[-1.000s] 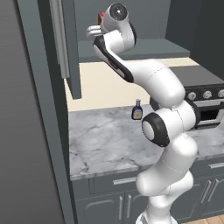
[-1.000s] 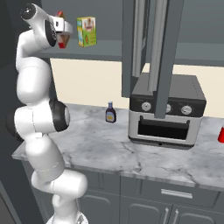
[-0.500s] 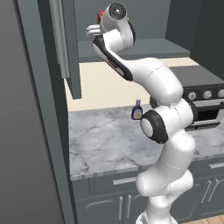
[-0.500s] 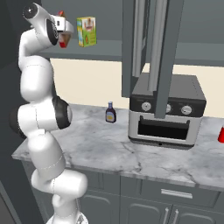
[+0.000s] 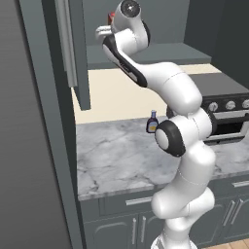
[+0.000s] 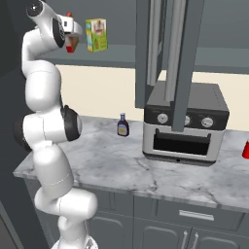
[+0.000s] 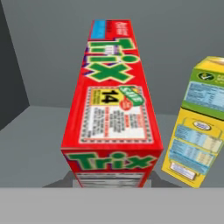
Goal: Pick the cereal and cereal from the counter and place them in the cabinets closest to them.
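At the upper left of the right base frame, the tool (image 6: 72,43) is raised to the level of the open cabinet (image 6: 116,56), closed on a red cereal box (image 6: 71,44) of which little shows past the wrist. Just right of it on the grey cabinet shelf stands a yellow-green carton (image 6: 96,35), upright. Further right in that frame hang two open cabinet doors (image 6: 168,63) with long silver handles, and below them a toaster oven (image 6: 186,127) sits on the marble surface (image 6: 121,163), with a small dark bottle (image 6: 123,125) to its left and a red can (image 6: 246,150) at the far right edge. Seen from the hand, the cereal box (image 7: 113,105) runs from the bottom centre away toward the cabinet's back wall, red with green lettering, its near end low in the frame; the carton (image 7: 197,122) stands just beside it at the right, not clearly touching. From the left base frame, the tool's hand (image 5: 108,33) reaches in at the upper centre, with the bottle (image 5: 152,122) mid-frame on the surface (image 5: 112,155).
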